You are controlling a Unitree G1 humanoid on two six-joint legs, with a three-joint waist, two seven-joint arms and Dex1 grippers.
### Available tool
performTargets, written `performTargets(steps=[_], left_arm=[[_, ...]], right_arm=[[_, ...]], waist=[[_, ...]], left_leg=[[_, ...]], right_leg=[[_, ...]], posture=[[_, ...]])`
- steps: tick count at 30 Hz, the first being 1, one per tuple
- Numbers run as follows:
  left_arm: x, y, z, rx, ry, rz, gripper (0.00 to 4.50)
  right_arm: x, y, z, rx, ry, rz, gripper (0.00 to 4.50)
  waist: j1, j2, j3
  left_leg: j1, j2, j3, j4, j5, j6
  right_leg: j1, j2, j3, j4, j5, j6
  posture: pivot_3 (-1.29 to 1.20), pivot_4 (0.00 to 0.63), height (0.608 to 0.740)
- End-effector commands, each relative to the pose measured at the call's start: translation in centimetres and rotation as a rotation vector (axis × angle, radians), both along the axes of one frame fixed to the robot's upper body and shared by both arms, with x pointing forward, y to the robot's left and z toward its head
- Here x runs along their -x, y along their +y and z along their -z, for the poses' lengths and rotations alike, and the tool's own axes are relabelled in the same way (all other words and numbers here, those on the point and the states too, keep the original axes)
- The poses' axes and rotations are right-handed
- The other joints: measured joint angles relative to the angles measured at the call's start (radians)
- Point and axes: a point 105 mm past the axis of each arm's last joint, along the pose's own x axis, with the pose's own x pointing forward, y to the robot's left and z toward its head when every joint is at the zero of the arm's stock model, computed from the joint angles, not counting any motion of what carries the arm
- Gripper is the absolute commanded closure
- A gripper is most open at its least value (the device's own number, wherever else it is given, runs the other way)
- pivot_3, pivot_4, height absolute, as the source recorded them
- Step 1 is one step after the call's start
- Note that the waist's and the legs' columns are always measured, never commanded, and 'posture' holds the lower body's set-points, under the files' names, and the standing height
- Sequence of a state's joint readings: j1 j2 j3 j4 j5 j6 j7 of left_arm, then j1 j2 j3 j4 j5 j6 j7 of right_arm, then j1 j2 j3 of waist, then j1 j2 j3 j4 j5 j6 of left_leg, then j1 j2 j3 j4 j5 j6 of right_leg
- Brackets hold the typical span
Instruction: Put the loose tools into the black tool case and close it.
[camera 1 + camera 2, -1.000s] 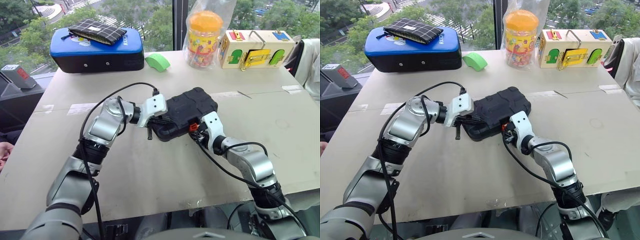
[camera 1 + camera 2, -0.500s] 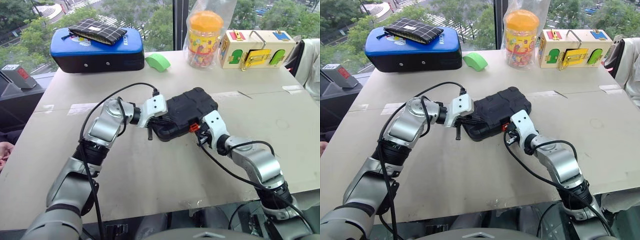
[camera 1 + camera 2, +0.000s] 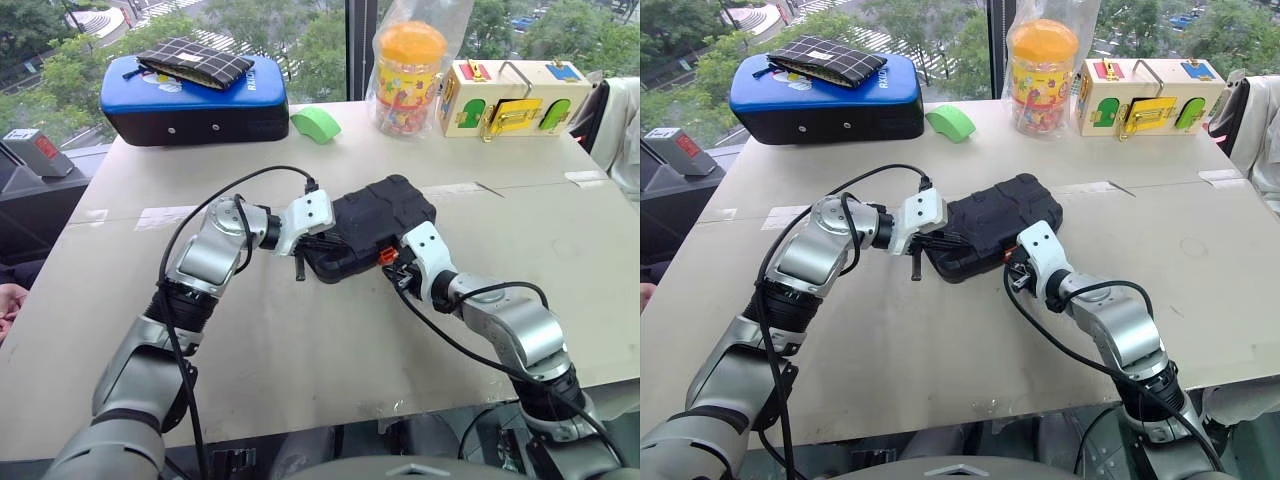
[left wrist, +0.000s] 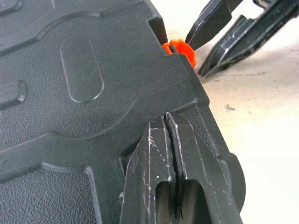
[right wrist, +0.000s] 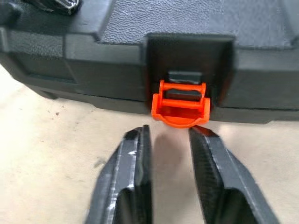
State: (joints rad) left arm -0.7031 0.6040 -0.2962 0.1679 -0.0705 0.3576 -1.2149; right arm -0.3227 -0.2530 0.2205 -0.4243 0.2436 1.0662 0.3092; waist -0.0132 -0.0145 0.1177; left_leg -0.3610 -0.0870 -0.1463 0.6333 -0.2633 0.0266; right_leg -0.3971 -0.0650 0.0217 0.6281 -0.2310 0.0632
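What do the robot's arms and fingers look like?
Both arms are shiny silver metal with black joints and white blocks at the wrists. A thin black cable loops along each one. The left gripper and right gripper each have two flat black fingers with scuffed pale edges.

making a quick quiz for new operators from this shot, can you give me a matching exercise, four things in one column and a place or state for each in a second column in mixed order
Things
1. left pincer
2. right pincer
3. black tool case
4. orange latch

Places or states
A. lid down, lying in the middle of the table
B. open, its fingers either side of the latch, just short of it
C. shut, pressing down on the case lid
D. on the front edge of the case, facing the right pincer

Pairs: 1-C, 2-B, 3-A, 4-D
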Motion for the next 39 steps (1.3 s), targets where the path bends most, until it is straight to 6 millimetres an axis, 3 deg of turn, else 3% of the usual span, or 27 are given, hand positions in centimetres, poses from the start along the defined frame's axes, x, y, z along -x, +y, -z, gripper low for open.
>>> performTargets(steps=[1,14,20,26,29,34,39], left_arm=[[0.7,0.7,3.0,-0.077,0.099,-0.012,4.50],[0.9,0.6,2.9,-0.082,0.097,-0.010,4.50],[0.8,0.6,2.8,-0.082,0.098,-0.012,4.50],[0.9,0.6,2.8,-0.081,0.097,-0.014,4.50],[0.9,0.6,2.8,-0.081,0.098,-0.015,4.50],[0.9,0.7,2.9,-0.081,0.099,-0.016,4.50],[0.9,0.7,3.0,-0.082,0.100,-0.016,4.50]], right_arm=[[-0.4,0.0,-1.7,-0.062,-0.065,0.020,2.86],[-1.3,0.5,-2.0,-0.132,-0.088,0.035,2.86],[-1.5,0.6,-1.8,-0.120,-0.093,0.044,0.43],[-1.6,0.4,-1.4,-0.102,-0.095,0.047,0.43],[-1.8,0.5,-1.4,-0.105,-0.098,0.047,1.28],[-1.8,0.8,-1.6,-0.117,-0.106,0.037,3.52],[-1.5,1.1,-1.9,-0.119,-0.116,0.022,3.64]], waist=[[0.000,0.000,0.000],[-0.001,0.000,0.000],[-0.001,0.000,0.000],[-0.001,0.000,0.000],[-0.001,0.000,0.000],[-0.003,0.000,0.000],[-0.003,0.000,0.000]], left_leg=[[0.000,0.000,0.000,0.000,0.000,0.000],[0.000,0.000,0.000,0.000,0.000,0.000],[0.000,0.000,0.000,0.000,0.000,0.000],[0.000,0.000,0.000,0.000,0.000,0.000],[0.000,0.000,0.000,0.000,0.000,0.000],[0.000,0.000,0.000,0.000,0.000,0.000],[0.001,0.000,0.000,0.000,0.000,0.000]], right_leg=[[0.000,0.000,0.000,0.000,0.000,0.000],[0.000,0.000,0.000,0.000,0.000,0.000],[0.000,0.000,0.000,0.000,0.000,0.000],[0.000,0.000,0.000,0.000,0.000,0.000],[0.000,0.000,0.000,0.000,0.000,0.000],[0.000,0.000,0.000,0.000,0.000,0.000],[0.000,0.001,0.001,0.000,0.000,0.000]], posture=[[0.00,0.150,0.740],[0.00,0.150,0.740],[0.00,0.150,0.740],[0.00,0.150,0.740],[0.00,0.150,0.740],[0.00,0.150,0.740],[0.00,0.150,0.740]])
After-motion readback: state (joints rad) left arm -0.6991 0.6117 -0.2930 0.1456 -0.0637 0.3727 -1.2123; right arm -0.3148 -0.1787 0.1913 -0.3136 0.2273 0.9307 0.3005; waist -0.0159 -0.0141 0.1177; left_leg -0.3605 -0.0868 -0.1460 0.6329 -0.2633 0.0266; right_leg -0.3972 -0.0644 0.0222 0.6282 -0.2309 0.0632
